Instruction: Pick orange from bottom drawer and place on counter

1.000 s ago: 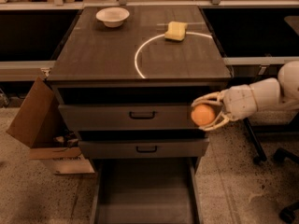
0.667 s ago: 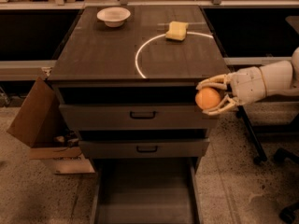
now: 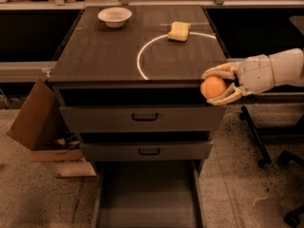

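Observation:
My gripper (image 3: pixel 219 85) comes in from the right on a white arm and is shut on the orange (image 3: pixel 213 87), a small round orange fruit. It holds the orange in the air at the front right corner of the counter (image 3: pixel 104 56), about level with the counter's front edge. The counter is a dark wood-grain top with a thin white arc. The bottom drawer (image 3: pixel 147 198) stands pulled out below, a plain grey box with nothing visible inside.
A white bowl (image 3: pixel 115 16) sits at the counter's back left and a yellow sponge (image 3: pixel 179 31) at the back right. Two upper drawers (image 3: pixel 142 118) with dark handles stand slightly open. A cardboard box (image 3: pixel 40 127) is on the floor left; chair legs (image 3: pixel 259 141) stand right.
My gripper has lifted the orange from beside the upper drawer front up to the level of the counter's edge, staying at the right corner.

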Motion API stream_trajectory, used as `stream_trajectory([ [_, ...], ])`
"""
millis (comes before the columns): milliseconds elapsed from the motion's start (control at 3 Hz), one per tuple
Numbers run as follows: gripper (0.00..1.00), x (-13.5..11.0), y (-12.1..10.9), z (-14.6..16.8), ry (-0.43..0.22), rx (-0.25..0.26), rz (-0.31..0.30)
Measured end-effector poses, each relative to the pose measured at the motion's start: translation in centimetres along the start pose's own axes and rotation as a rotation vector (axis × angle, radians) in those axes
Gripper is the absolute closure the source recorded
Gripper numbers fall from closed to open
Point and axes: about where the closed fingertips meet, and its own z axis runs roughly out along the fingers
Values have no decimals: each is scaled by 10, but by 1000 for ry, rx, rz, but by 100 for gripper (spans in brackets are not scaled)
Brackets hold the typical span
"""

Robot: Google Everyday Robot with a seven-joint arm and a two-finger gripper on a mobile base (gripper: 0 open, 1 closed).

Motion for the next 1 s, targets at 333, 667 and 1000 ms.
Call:
stream_trajectory([
  [333, 100, -1, -8, -2, -26, 34, 10],
  [667, 100, -1, -51, -29, -88, 160, 52],
  [1000, 100, -1, -87, -51, -94, 238, 108],
])
